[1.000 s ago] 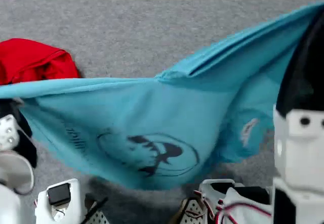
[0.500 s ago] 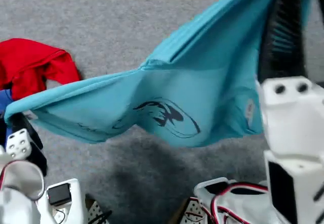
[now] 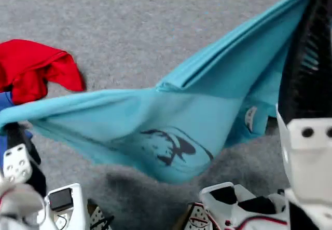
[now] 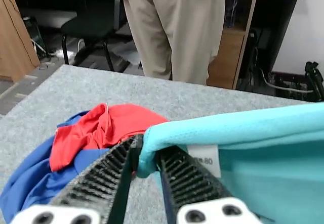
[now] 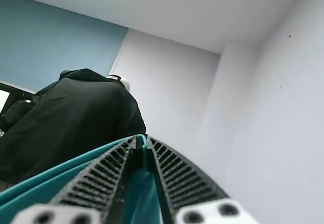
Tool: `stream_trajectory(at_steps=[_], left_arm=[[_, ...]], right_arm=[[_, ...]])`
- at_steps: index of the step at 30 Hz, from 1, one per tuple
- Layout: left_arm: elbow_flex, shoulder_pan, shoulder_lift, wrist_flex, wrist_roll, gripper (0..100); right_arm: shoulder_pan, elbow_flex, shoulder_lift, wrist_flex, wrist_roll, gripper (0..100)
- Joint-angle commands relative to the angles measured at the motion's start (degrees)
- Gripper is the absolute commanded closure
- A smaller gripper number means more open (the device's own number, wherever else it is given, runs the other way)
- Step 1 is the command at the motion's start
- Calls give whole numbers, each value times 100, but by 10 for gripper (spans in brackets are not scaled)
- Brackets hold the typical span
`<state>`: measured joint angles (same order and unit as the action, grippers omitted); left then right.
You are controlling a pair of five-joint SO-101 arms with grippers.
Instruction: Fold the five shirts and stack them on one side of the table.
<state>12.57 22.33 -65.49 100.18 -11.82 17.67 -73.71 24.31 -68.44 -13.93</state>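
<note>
A light blue shirt (image 3: 171, 121) with a dark printed emblem hangs stretched in the air between both arms, sagging in the middle above the grey table (image 3: 129, 38). My left gripper (image 4: 147, 158) is shut on one corner of the light blue shirt (image 4: 263, 148) near its label, well above the table's left front. My right gripper (image 5: 143, 153) is shut on the other end of the light blue shirt (image 5: 61, 183), lifted high at the right and pointing upward. A red shirt (image 3: 31, 66) lies crumpled on a dark blue shirt (image 4: 25, 178) at the table's left side.
The arms' white bases (image 3: 233, 209) stand along the table's near edge. The right arm's white body (image 3: 308, 157) rises at the right front. A person in beige trousers (image 4: 172, 27) stands beyond the far edge, beside a chair (image 4: 91, 21).
The right gripper rose with its end of the light blue shirt, then came down a little. The shirt's sagging middle swung up off the near side and dropped back lower.
</note>
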Motion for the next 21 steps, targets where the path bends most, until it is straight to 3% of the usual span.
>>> stream_trajectory(at_steps=[1, 9, 15, 21], left_arm=[[466, 9, 48, 62, -141, 982], [-246, 18, 22, 70, -281, 982], [-1213, -26, 48, -18, -273, 982], [-2919, -26, 163, -1556, -264, 982]], right_arm=[[-84, -13, 75, 18, -79, 995], [-330, 57, 40, -26, -62, 995], [-303, 1297, -154, 18, -35, 995], [-321, 2765, -611, 431, -35, 995]])
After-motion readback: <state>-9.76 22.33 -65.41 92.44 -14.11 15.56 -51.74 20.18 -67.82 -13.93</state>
